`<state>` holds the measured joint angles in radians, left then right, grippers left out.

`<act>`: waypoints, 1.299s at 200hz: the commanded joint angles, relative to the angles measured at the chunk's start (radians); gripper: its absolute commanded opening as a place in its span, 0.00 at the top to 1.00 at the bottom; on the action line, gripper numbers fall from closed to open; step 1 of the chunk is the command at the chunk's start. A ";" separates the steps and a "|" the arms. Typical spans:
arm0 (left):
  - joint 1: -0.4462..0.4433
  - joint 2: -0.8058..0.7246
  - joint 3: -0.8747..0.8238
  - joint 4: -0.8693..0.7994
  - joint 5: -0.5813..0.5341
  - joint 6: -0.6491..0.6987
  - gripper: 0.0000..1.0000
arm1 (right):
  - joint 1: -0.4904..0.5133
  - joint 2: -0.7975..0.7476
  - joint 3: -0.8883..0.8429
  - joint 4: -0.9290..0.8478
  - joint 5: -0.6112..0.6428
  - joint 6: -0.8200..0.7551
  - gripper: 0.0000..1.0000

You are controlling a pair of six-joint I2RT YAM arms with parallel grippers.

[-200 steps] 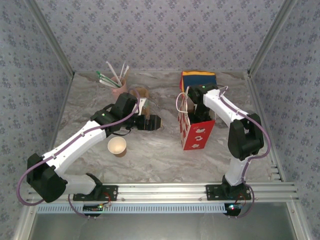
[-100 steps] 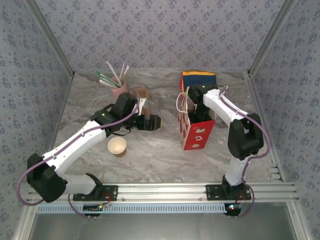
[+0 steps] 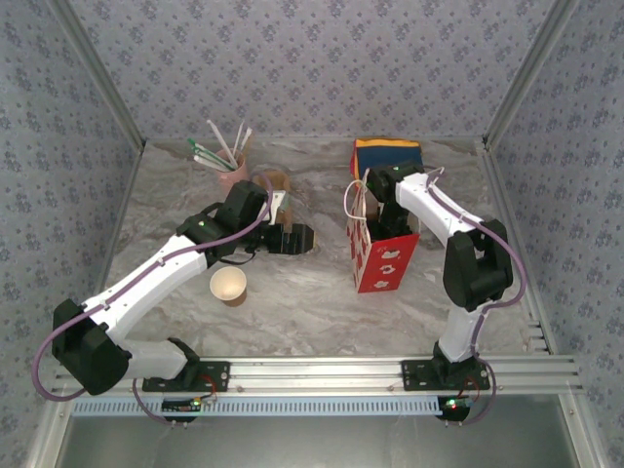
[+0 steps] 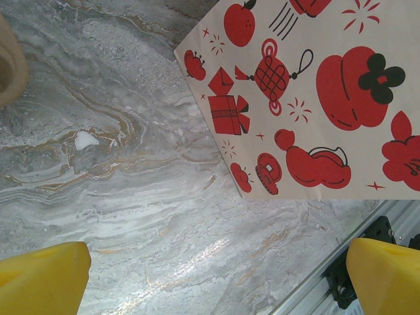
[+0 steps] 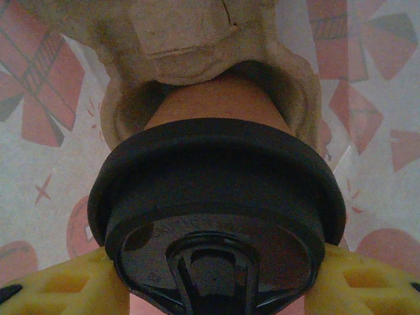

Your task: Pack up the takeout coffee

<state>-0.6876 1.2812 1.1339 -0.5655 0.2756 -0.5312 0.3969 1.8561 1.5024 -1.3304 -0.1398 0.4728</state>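
Viewing from above: two arms, both mine. The left arm [image 3: 156,273] runs from the near-left corner toward the middle of the table [image 3: 312,302], elbow low and forearm nearly level. The left pincer [image 3: 295,239] sits high over the marble and points right, toward the bag [image 3: 383,261]. The right arm [image 3: 444,219] rises from its base, folds at the elbow and reaches forward and left, its wrist over the bag's open top. Count on the table: one bag, standing upright; one lidless cup [image 3: 228,285], near my left forearm; one pink cup [image 3: 232,174] holding several straws, at the far left.

Left wrist view: two yellow fingers [image 4: 42,279], one in each bottom corner, wide apart with bare marble between them; the left pincer is released. The bag's red-printed side fills the upper right.

Right wrist view: one coffee [image 5: 216,190], black lid toward the lens, its tan-brown body seated in one hollow of a pulp tray [image 5: 184,39], with printed bag walls on both sides. The right pincer [image 5: 216,292] is grasping the coffee, one yellow finger touching each side of the lid.
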 commanded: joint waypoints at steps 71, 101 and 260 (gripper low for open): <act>-0.006 -0.013 0.006 -0.007 -0.007 0.014 0.00 | 0.018 0.155 -0.083 0.232 0.026 -0.010 0.42; -0.006 -0.012 0.006 -0.007 -0.009 0.014 0.00 | 0.018 0.162 -0.085 0.242 0.023 -0.007 0.42; -0.006 -0.006 0.013 -0.006 -0.007 0.017 0.00 | 0.028 0.152 -0.074 0.235 0.020 -0.003 0.41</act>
<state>-0.6876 1.2812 1.1339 -0.5655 0.2726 -0.5312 0.4007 1.8599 1.5082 -1.3369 -0.1387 0.4736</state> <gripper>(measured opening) 0.997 0.589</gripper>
